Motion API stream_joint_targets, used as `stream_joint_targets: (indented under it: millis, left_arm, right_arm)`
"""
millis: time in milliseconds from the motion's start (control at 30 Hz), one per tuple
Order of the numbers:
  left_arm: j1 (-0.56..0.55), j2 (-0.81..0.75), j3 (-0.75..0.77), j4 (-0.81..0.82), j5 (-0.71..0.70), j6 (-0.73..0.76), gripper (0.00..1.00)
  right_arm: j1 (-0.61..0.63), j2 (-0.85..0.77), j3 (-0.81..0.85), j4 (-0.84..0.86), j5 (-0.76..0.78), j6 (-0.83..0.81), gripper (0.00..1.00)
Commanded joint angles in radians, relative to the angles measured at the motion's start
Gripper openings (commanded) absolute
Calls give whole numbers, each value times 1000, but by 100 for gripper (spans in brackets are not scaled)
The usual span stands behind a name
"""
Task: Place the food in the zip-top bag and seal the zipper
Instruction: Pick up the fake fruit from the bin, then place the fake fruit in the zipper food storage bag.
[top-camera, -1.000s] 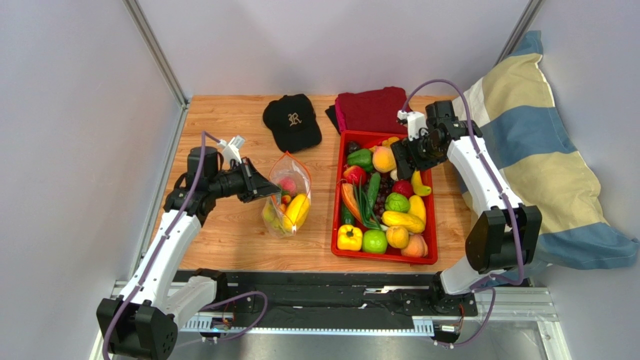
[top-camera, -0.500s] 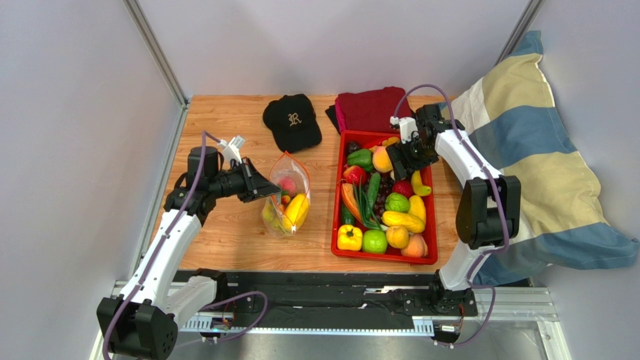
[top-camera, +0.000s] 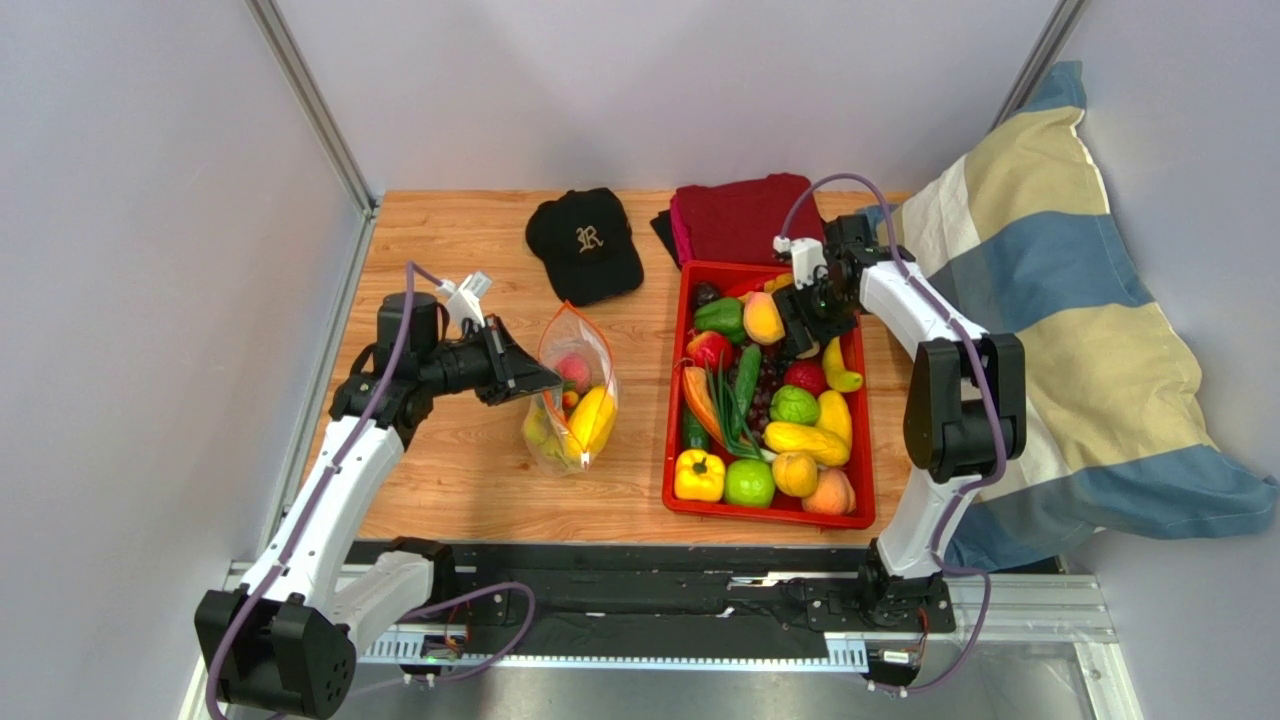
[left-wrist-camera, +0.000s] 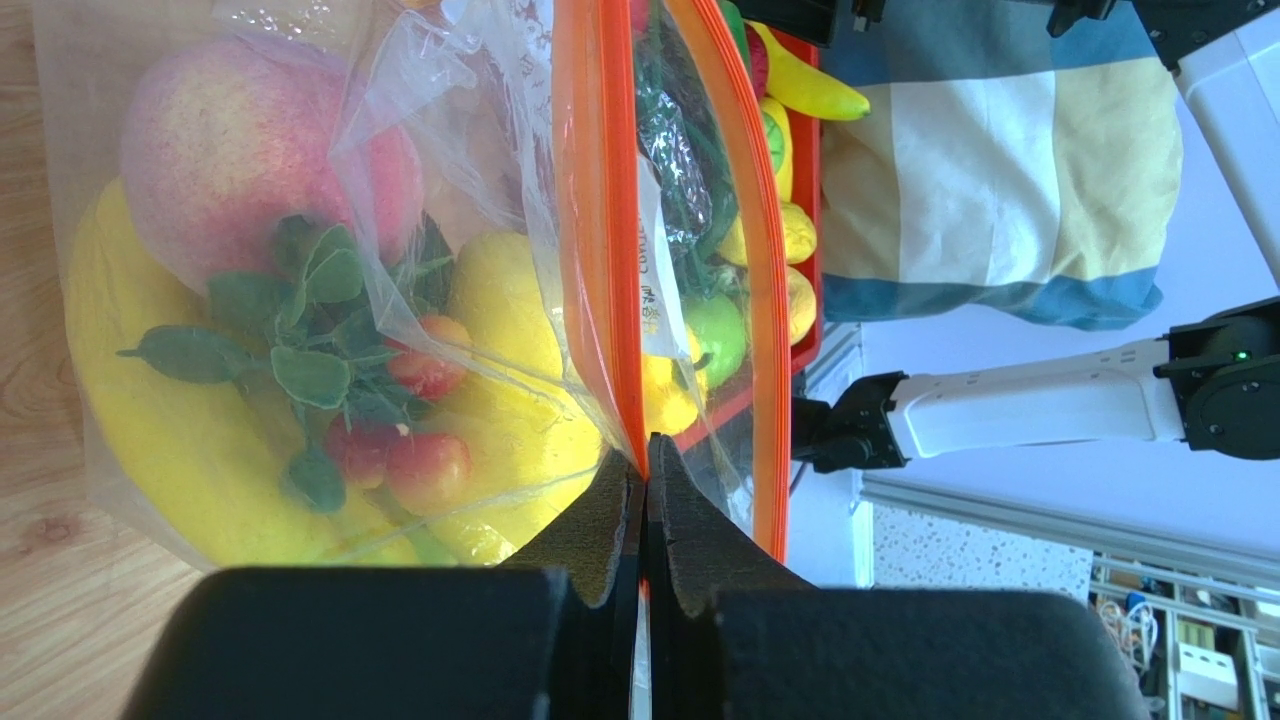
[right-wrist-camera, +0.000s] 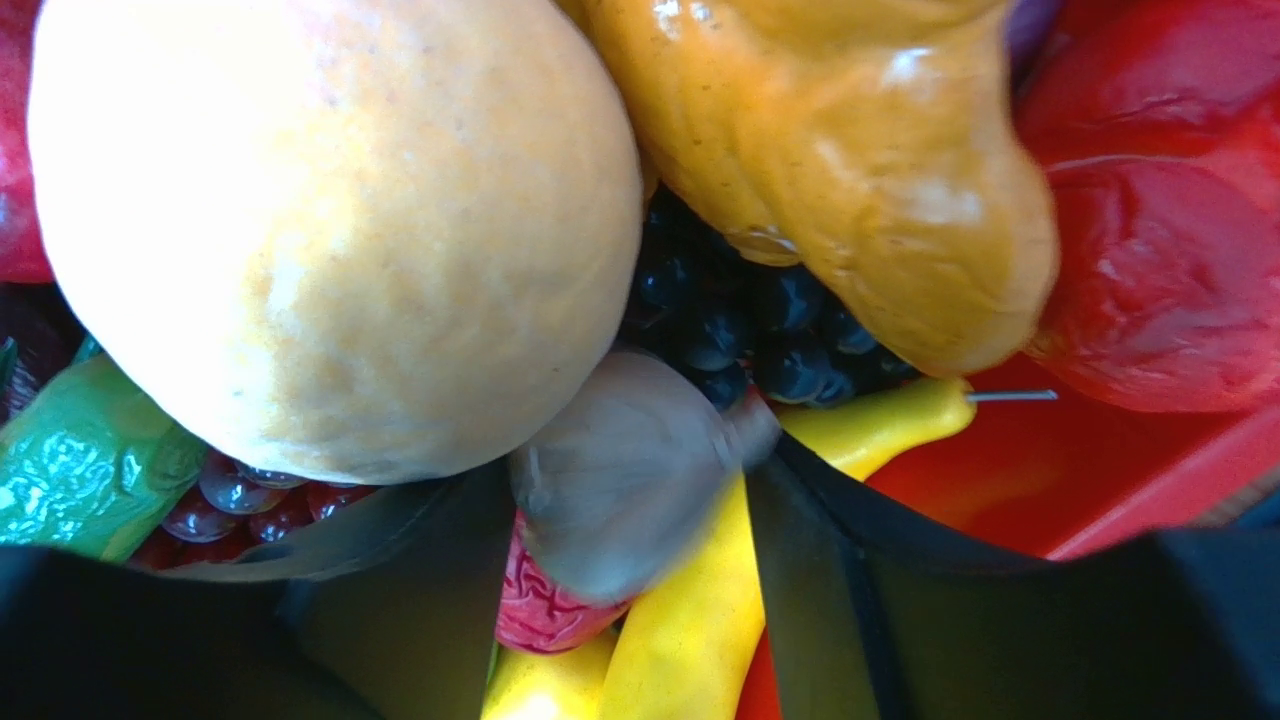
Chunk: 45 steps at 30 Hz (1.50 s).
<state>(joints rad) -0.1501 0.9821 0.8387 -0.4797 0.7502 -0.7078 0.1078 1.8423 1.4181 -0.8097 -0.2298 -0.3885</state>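
L gripper (left-wrist-camera: 646, 495) pinches the floppy zip-top bag (left-wrist-camera: 436, 135) at its zipper (left-wrist-camera: 577, 225); R gripper (right-wrist-camera: 631, 503) half-wide round a slippery garlic bulb (right-wrist-camera: 616, 450), hold unclear, so you squeeze its middle

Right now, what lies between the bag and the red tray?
Only bare table: in the top view, a strip of wood separates the bag from the tray.

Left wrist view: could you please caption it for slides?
Left gripper shut on the zipper of the fruit-filled bag.
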Motion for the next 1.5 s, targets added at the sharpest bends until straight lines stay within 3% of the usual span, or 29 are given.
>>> stream_joint_targets:
  millis: [0,67,200,500,700,933,1100,1167,1300,1400,1467]
  left_arm:
    - [-2,-5,23,12,11,19,0]
    - [-2,-8,25,10,12,19,0]
    - [-3,-11,25,9,14,19,0]
    - [-2,-25,25,3,24,13,0]
    - [-2,-23,14,0,20,8,0]
    - [-2,-20,28,-10,11,7,0]
    - [-2,-20,33,-10,8,4,0]
    - [0,-19,36,-13,8,-1,0]
    - [9,-20,34,-2,12,-42,0]
    - [32,-20,13,41,35,-137,0]
    - [37,-22,-9,101,40,-189,0]
  right_arm:
    - [1,-43,-28,37,-26,4,54]
    - [1,-57,-41,34,-34,0,46]
    - [1,-98,-47,-5,-46,7,42]
    - [38,-299,60,-175,-186,43,40]
    - [269,-296,273,-155,-319,111,40]
    - [605,-125,539,-137,-277,86,42]
    - [704,-22,579,-108,-224,94,43]
    - [740,-3,562,-83,-209,99,47]
    - [768,15,564,-85,-163,112,87]
    - [764,-9,590,-83,-131,117,98]
    - [748,-38,614,-83,-135,131,99]
